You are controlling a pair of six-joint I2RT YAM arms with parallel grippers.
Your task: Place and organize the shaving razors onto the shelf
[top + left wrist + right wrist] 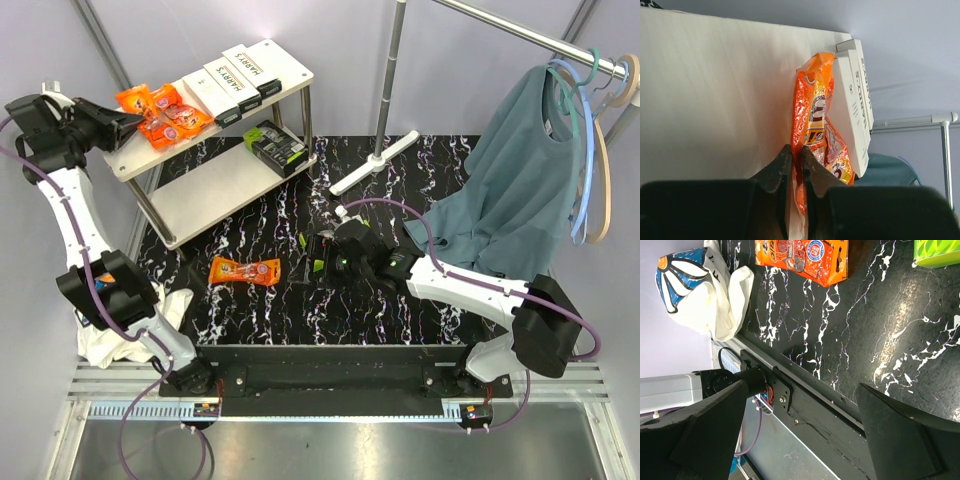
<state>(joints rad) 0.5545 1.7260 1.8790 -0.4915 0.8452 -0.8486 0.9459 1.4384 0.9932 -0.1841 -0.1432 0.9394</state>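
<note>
One orange packet [245, 271] lies loose and flat on the counter [240, 225], its long axis running left to right, roughly parallel to the near edge. The right fingers [804, 390] hang spread wide with nothing between them. The packet sits to their left, near but apart, and a green pack [940, 251] lies close by on their other side. We judge the right arm the nearer one for this packet.

The left fingers [795, 148] are up at the shelf [215, 190], pinched closed on the edge of the shelved orange packets [815, 110]. These rest on the top board, touching the white boxes [856, 95]. That board shows bare room on the side away from the boxes. The lower board carries one black-and-green pack [275, 143] at its far end, with open board toward the front. From the loose packet to the shelf legs we see only bare counter.
</note>
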